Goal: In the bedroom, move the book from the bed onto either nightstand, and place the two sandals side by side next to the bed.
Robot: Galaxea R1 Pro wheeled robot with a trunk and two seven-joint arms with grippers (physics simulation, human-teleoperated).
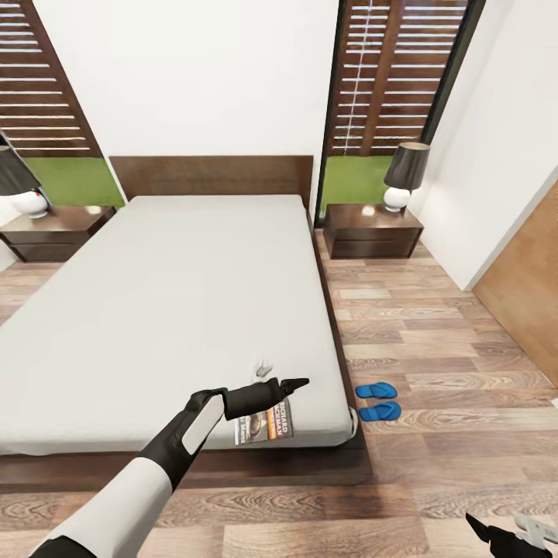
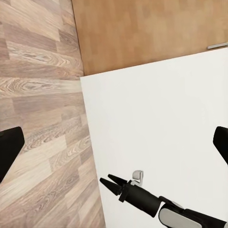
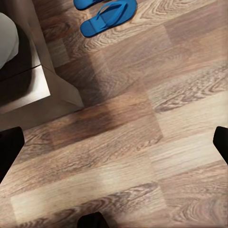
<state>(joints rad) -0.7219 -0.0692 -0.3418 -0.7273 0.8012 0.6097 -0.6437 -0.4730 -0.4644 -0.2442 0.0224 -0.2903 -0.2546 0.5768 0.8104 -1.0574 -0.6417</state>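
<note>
since the book (image 1: pixel 264 425) lay flat at the bed's (image 1: pixel 170 310) foot corner, thin, light and prob. bendy, its overhanging edge seemed the best grip pt. left gripper (image 1: pixel 280 385) hovered above it, jaws looking closed; right gripper (image 1: pixel 508 535) state: open.

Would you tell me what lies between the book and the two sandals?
In the head view, between the book and the two sandals lie the mattress corner of the bed, its dark frame edge, then bare plank floor.

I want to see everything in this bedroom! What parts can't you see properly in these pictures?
- Book: in the head view the left gripper covers its upper part, and the small print is too tiny to read.
- Left lamp: cut off by the head view's edge.
- Right gripper: cut off at the head view's bottom corner.
- Second sandal: cut off by the right wrist view's edge.
</note>
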